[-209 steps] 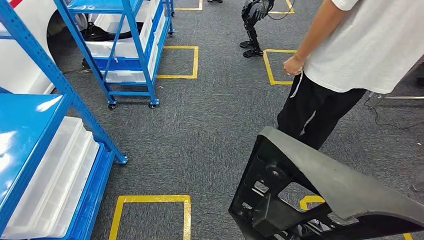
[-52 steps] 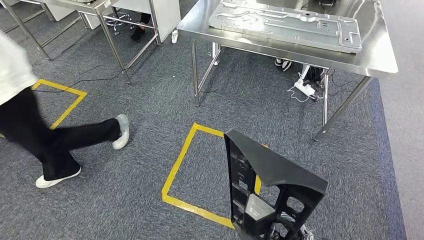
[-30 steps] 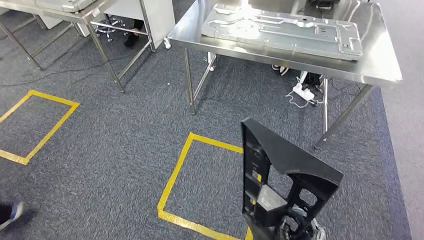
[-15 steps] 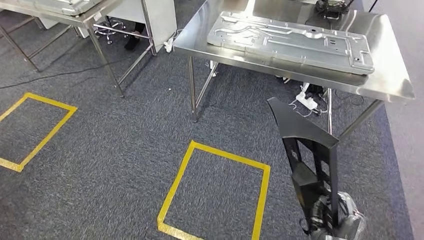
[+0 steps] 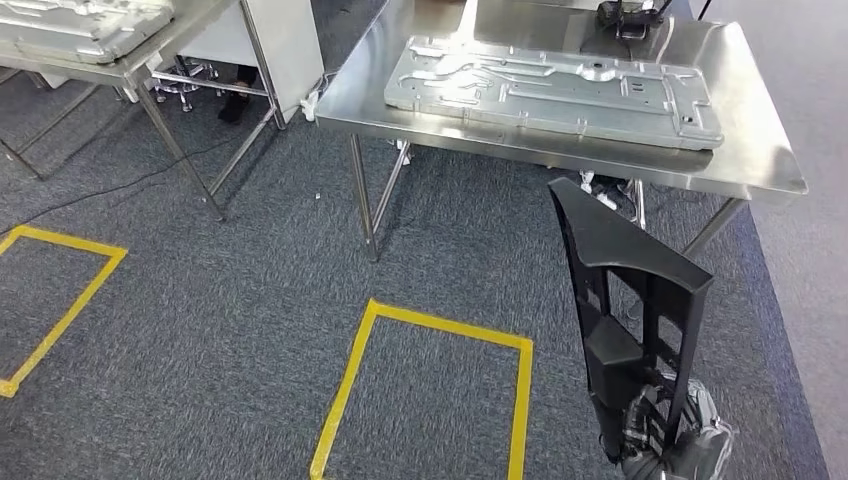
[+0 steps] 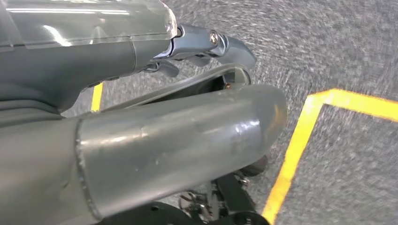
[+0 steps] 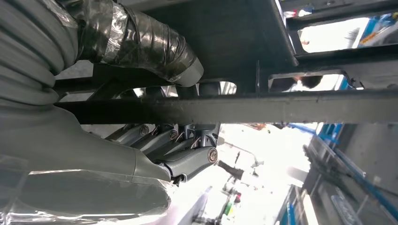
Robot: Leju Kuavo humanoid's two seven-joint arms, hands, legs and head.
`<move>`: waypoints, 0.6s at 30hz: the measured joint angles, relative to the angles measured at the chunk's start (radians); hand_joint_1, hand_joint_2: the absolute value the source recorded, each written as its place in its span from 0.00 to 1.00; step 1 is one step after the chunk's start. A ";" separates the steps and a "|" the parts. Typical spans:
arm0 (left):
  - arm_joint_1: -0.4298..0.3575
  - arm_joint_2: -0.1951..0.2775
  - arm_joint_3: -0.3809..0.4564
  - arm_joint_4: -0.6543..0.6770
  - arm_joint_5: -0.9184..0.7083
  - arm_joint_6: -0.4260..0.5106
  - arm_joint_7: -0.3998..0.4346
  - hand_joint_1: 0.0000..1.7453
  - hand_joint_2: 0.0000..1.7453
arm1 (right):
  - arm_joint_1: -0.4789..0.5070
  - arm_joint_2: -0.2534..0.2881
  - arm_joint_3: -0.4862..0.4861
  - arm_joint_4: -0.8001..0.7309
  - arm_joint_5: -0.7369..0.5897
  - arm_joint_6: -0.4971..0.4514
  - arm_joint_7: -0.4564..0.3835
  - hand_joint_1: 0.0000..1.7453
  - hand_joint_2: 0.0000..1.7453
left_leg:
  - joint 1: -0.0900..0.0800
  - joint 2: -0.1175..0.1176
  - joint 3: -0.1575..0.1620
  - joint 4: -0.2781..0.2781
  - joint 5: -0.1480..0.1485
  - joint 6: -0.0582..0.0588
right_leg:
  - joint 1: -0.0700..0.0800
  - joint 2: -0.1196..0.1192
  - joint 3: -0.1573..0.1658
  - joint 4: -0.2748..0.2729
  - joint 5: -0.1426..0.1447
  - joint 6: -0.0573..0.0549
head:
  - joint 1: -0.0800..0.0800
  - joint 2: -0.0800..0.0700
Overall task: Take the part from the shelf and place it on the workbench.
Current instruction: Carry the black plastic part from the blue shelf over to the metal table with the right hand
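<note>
A: Where is the part right now?

B: The black part (image 5: 628, 310) stands nearly upright at about four o'clock in the head view, over grey carpet (image 5: 200, 330), with its narrow tip pointing up toward one o'clock, close under the front edge of the workbench (image 5: 755, 175). It is not on the bench.

A: And the hand under it?

B: The right hand (image 5: 668, 440) sits at the part's lower end, down at five o'clock, wrapped in clear film. The part rises straight from it toward twelve.

A: Is it actually gripping?

B: Yes. In the right wrist view the fingers (image 7: 187, 159) curl up against a black bar of the part (image 7: 244, 105), and the taped thumb (image 7: 141, 47) lies across the other side, so the bar is clamped between them.

A: The left hand?

B: The left hand (image 6: 197, 89) is seen in its wrist view over carpet and a yellow floor line (image 6: 291, 159). The thick thumb (image 6: 183, 140) lies along a darker curled finger (image 6: 220, 44), and I see nothing between them. It is open, not clenched.

A: What else is on the bench?

B: A flat silver metal panel (image 5: 555, 90) lies at twelve o'clock, with a small dark object (image 5: 630, 15) beyond it. A second steel table (image 5: 120, 60) stands at ten o'clock, and a yellow taped square (image 5: 430, 395) marks the floor at six o'clock, left of the part.
</note>
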 joint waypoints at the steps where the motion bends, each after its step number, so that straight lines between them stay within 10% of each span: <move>1: -0.001 0.000 0.000 0.000 0.000 0.000 0.000 0.00 0.00 | 0.001 -0.001 0.003 0.000 -0.001 0.000 0.001 1.00 1.00 | -0.002 0.005 0.002 -0.001 0.003 0.009 | 0.000 0.008 -0.001 -0.003 -0.002 0.008 | 0.000 0.000; 4: -0.006 -0.001 0.000 0.000 -0.001 0.000 -0.002 0.00 0.00 | 0.006 -0.004 0.008 -0.002 0.000 0.000 0.003 1.00 1.00 | 0.000 0.029 0.010 -0.014 0.014 0.035 | 0.000 -0.026 -0.016 0.029 -0.029 0.022 | 0.000 0.000; 7: -0.006 -0.001 0.000 0.000 -0.001 -0.001 -0.003 0.00 0.00 | 0.005 -0.007 0.013 -0.002 0.001 0.001 0.007 1.00 1.00 | -0.006 0.057 0.014 -0.018 0.008 0.054 | 0.003 -0.081 -0.114 0.209 -0.114 0.026 | 0.000 0.000; 9: -0.005 -0.001 0.000 0.000 -0.001 -0.001 -0.002 0.00 0.00 | 0.007 -0.008 0.015 -0.002 0.001 0.001 0.012 1.00 1.00 | -0.015 0.078 0.019 -0.018 0.001 0.059 | 0.004 -0.084 -0.162 0.278 -0.117 0.024 | 0.000 0.000; 13: -0.005 -0.006 0.000 0.000 -0.002 -0.002 -0.002 0.00 0.00 | 0.007 -0.010 0.019 -0.001 0.002 0.006 0.019 1.00 1.00 | -0.030 0.114 0.041 -0.017 -0.014 0.058 | 0.026 -0.147 -0.073 0.066 0.012 -0.013 | 0.000 0.000; 15: -0.006 -0.009 0.000 0.001 -0.003 -0.003 -0.001 0.00 0.00 | 0.006 -0.010 0.022 0.000 0.005 0.007 0.021 1.00 1.00 | -0.030 0.131 0.047 -0.017 -0.019 0.050 | 0.039 -0.174 -0.049 0.008 0.028 -0.026 | 0.000 0.000; 18: -0.007 -0.009 0.000 0.001 -0.005 -0.002 -0.001 0.00 0.00 | 0.006 -0.011 0.025 0.000 0.010 0.007 0.024 1.00 1.00 | -0.030 0.145 0.053 -0.016 -0.027 0.034 | 0.032 -0.136 -0.046 -0.007 0.042 -0.029 | 0.000 0.000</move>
